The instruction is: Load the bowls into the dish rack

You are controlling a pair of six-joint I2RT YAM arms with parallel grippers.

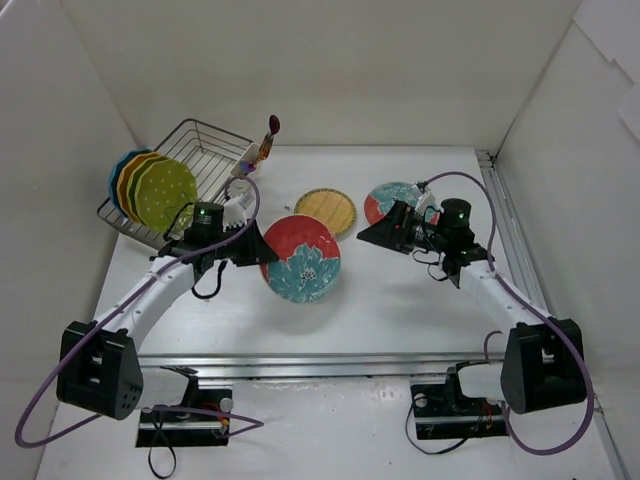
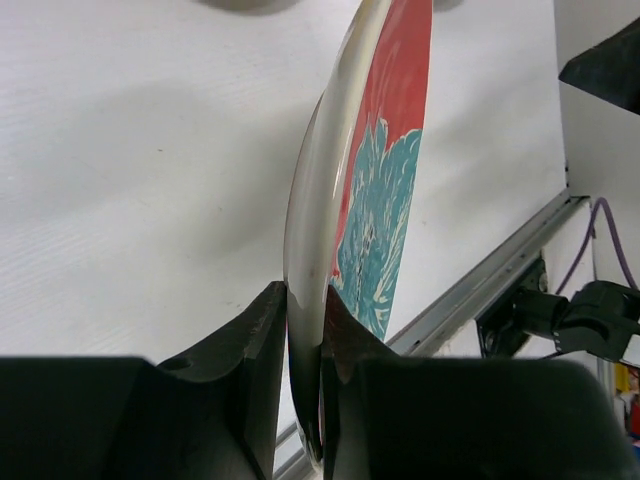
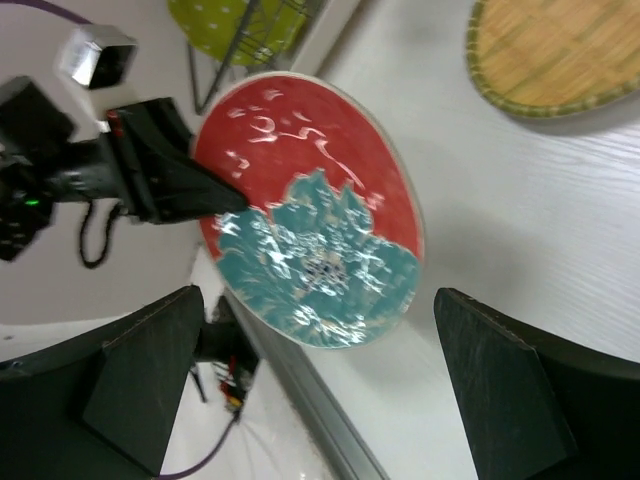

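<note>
The left jaws pinch the rim of a red-and-teal plate, holding it up and tilted over the bench, near the dish rack. The right jaws are wide apart, holding nothing.
</note>
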